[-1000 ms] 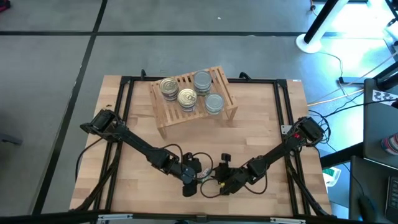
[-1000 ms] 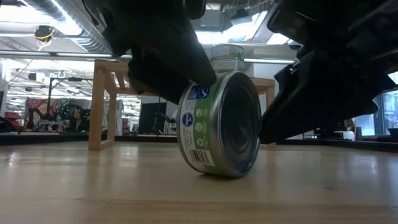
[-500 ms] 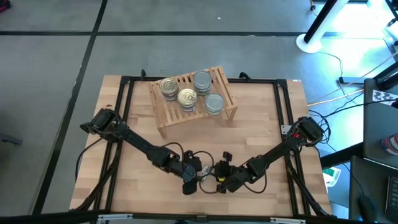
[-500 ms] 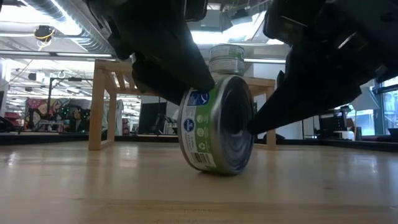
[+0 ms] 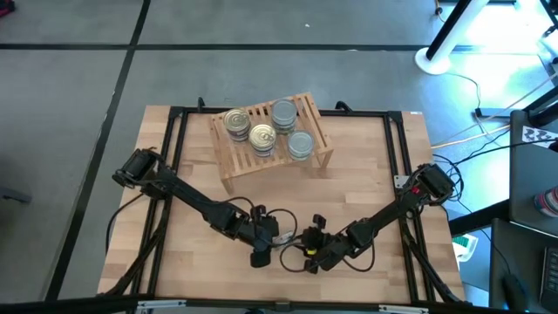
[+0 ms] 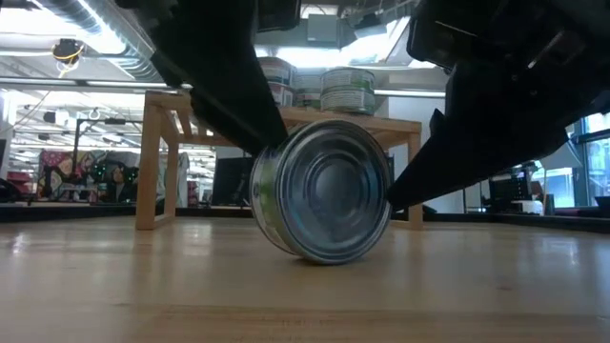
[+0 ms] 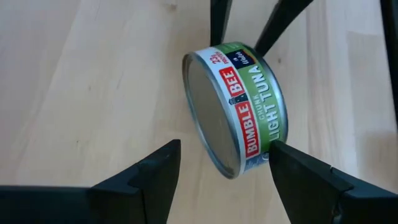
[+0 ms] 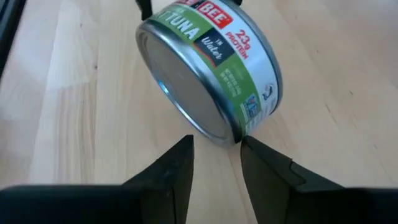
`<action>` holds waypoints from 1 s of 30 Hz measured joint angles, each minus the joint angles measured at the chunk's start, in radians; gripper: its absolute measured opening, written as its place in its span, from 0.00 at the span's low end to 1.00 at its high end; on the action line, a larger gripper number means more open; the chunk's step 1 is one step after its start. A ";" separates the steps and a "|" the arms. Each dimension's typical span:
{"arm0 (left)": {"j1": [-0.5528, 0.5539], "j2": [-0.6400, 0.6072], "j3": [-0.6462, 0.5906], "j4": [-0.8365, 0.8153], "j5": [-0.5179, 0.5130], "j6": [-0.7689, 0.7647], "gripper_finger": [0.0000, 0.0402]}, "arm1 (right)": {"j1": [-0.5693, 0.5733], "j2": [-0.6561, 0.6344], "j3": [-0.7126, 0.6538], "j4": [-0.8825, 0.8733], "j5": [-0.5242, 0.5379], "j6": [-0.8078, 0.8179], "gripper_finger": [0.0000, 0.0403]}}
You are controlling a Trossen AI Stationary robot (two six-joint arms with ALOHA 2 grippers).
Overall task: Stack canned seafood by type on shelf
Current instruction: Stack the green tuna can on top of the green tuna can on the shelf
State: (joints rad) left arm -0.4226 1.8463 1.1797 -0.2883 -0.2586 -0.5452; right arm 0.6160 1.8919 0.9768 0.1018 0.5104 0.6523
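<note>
Left gripper [image 5: 259, 255] sits low at the near edge of the table [image 5: 366, 183], about 6 o'clock from the shelf; its fingers [image 7: 149, 177] stand apart and bare, holding nothing; a loose tuna tin [image 7: 239, 106] lies just past their tips, tipped up on its rim, green label showing; one finger [image 6: 229, 90] appears to touch the tin's upper edge in the low view, though contact is hard to confirm.

Right gripper [image 5: 307, 259] is just beside the left one, at its 3 o'clock; its jaws are set narrow with a slim gap, gripping nothing; the same tin [image 8: 208, 74] leans right in front of its fingers [image 8: 171, 168]; the tip of the right gripper looks pressed at the tin's side in the low view.

Tin [image 6: 322, 189] stands on edge on the bare wood between the two grippers, silver-grey face toward the low camera; not gripped by either.

Shelf [image 5: 270, 139] is well off at 12 o'clock; gold-topped stack [image 5: 235, 120] and a second gold stack [image 5: 262, 138] on its left half, grey-topped stack [image 5: 283, 112] and another grey stack [image 5: 300, 144] on its right.

Step in hand, as I judge it: getting this last stray tin under control, probably laying it flat or squaring it for a grasp; sorting otherwise looks nearly done.

Next move calls for: one gripper closing across the tin's rim while the other steadies it so it does not roll; then carry to a grey stack.
</note>
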 joint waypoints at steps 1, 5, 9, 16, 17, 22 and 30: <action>-0.001 0.000 0.000 -0.002 0.003 0.003 0.59 | -0.001 0.000 0.000 0.003 -0.006 0.006 0.33; -0.001 -0.005 0.000 -0.025 0.007 0.006 0.59 | 0.000 0.000 0.001 0.006 -0.020 0.054 0.33; -0.001 -0.010 0.000 -0.026 0.007 0.009 0.59 | 0.000 0.000 0.001 0.007 -0.043 0.062 0.33; -0.001 -0.010 0.000 -0.025 0.010 0.028 0.59 | 0.000 0.000 0.001 0.006 -0.051 0.062 0.33; -0.001 -0.011 0.000 -0.025 0.012 0.028 0.59 | 0.000 0.000 0.001 0.006 -0.058 0.062 0.33; -0.001 -0.022 -0.002 -0.030 0.010 0.029 0.59 | 0.000 0.000 0.002 0.008 -0.069 0.062 0.33; -0.010 -0.028 -0.002 -0.015 0.011 0.046 0.59 | -0.001 0.000 0.003 0.011 -0.063 0.061 0.33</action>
State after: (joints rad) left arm -0.4322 1.8179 1.1774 -0.3035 -0.2478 -0.4993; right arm 0.6155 1.8915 0.9794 0.1123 0.4477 0.7132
